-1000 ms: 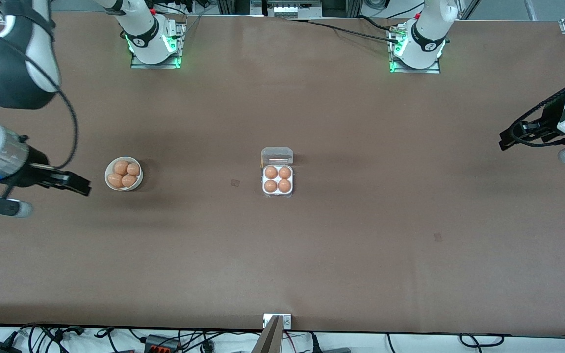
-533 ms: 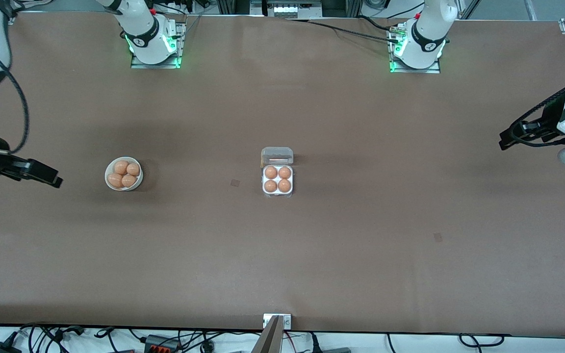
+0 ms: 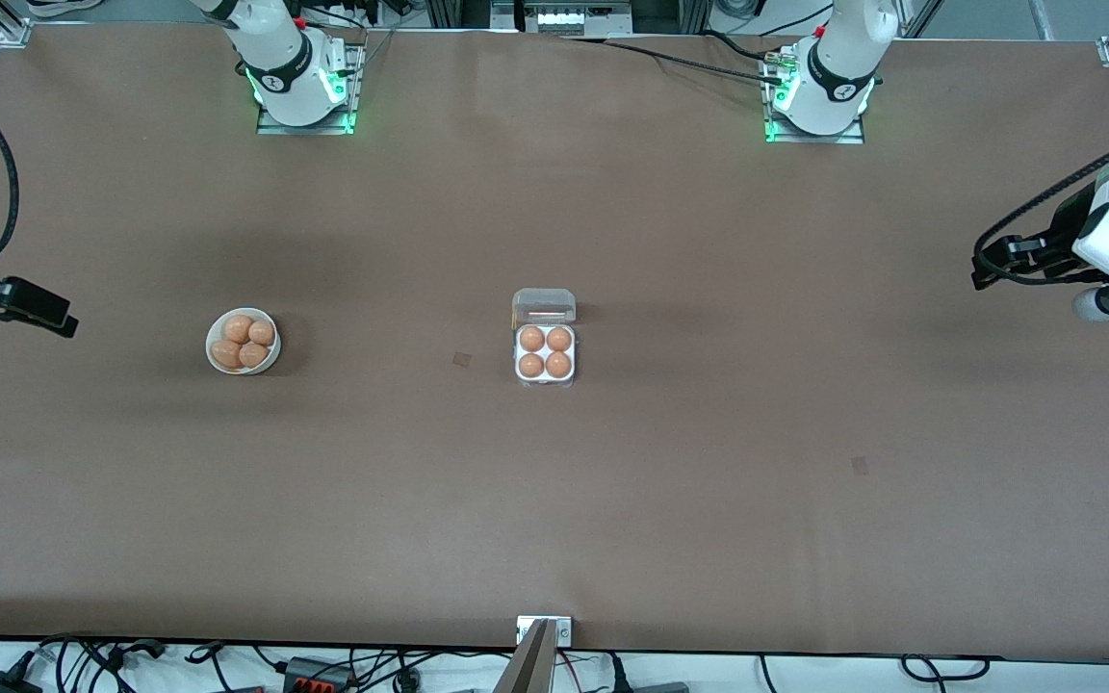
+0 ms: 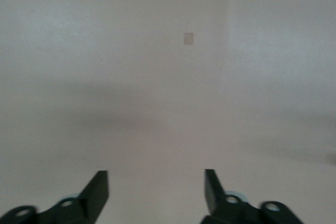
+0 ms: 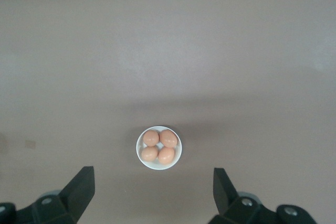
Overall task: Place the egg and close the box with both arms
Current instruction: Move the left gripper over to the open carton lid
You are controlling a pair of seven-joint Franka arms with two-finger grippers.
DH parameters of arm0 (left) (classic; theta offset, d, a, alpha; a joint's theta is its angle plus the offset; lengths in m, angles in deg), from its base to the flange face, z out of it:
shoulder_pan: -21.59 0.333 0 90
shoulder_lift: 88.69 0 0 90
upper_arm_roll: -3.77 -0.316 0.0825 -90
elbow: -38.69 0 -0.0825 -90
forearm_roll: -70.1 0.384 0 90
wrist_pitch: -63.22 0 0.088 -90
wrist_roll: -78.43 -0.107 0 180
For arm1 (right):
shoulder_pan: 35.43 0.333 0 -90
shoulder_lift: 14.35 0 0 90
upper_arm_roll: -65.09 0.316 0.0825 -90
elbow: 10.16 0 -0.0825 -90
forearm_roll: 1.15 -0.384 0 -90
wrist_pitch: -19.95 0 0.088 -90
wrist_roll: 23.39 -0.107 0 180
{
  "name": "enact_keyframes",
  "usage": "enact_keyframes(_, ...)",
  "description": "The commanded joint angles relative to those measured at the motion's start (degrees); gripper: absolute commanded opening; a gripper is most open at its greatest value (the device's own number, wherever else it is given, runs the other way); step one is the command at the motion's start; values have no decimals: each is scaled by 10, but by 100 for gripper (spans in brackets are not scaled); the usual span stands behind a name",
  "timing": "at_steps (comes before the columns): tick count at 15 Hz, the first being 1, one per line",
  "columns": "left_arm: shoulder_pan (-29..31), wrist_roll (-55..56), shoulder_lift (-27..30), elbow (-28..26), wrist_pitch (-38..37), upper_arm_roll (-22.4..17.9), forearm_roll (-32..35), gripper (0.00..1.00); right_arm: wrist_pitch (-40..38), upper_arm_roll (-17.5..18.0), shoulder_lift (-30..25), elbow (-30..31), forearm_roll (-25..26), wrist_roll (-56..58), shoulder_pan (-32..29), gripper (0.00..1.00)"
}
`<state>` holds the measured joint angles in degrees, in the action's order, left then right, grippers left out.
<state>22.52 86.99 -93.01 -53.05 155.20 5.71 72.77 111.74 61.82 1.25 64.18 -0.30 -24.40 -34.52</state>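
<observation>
Brown table (image 3: 709,481), broad and mostly bare. Two arms up at its ends: right gripper (image 3: 30,308) over the right arm's end of the table, fingers spread wide, empty; left gripper (image 3: 997,265) over the left arm's end, likewise parted and empty. One box (image 3: 545,358) mid-table, all four cells filled with one egg (image 3: 532,339) apiece, lid (image 3: 544,306) not yet down. Placing apparently done; closing left. One white bowl (image 3: 269,357) toward the right arm's end, four more eggs in it. Eight eggs in all.
</observation>
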Motion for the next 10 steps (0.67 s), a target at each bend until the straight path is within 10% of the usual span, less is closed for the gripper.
enact_keyframes(1, 4, -27, 4, 1, -7, 1, -11, 0, -3, 13, -35, 40, 12, 18, -10, 100)
enact_keyframes(10, -72, -10, -32, 12, -56, 59, -120, 0, 30, 14, -103, 151, 10, 17, -8, 100)
